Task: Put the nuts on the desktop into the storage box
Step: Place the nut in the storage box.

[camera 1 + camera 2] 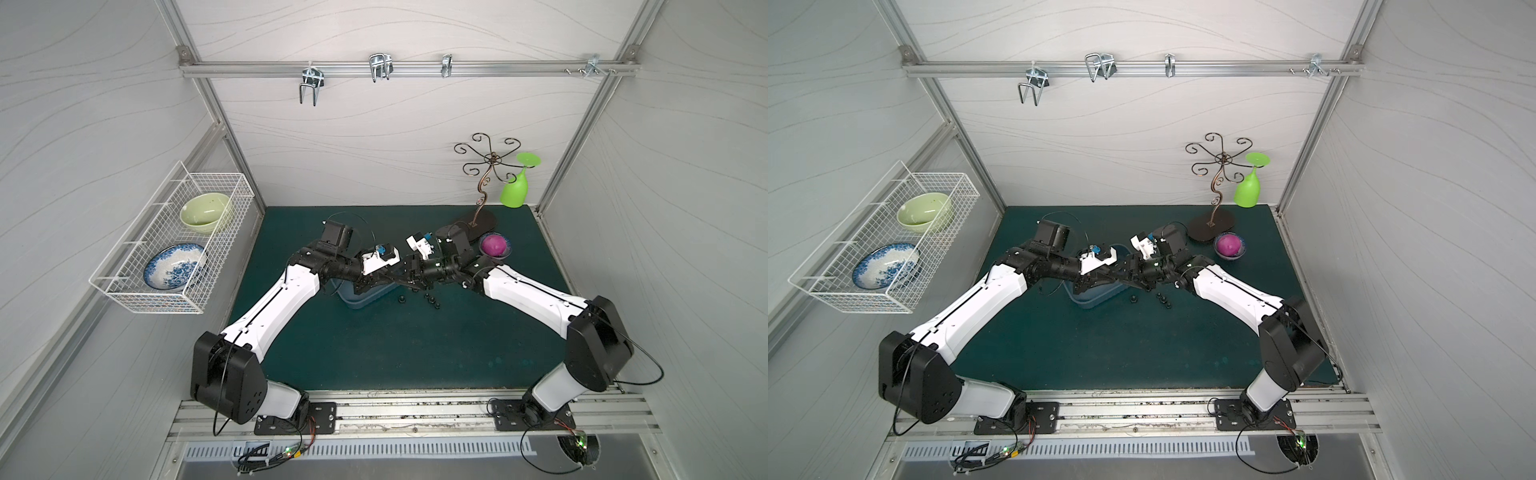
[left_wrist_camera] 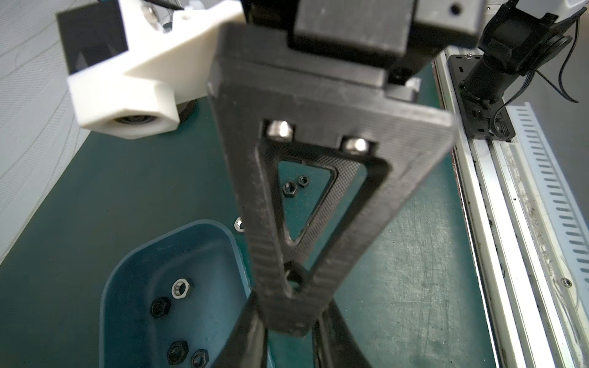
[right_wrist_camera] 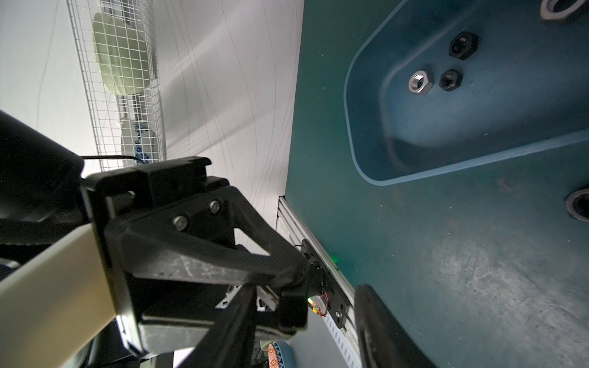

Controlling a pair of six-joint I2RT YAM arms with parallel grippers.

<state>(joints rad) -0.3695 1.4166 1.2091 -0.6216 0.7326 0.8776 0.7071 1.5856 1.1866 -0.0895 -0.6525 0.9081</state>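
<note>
L wrist: nuts (image 2: 181,287) in storage box (image 2: 194,243); top views: arms (image 1: 291,291) hide most.

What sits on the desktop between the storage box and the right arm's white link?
A few loose black nuts beside the storage box, shown in both top views.

No writing, label, brand, number or sign is readable on anything here.

The desktop (image 1: 374,353) is coloured dark teal, the storage box (image 2: 137,264) blue-grey, the nuts (image 2: 160,306) black or silver.
</note>
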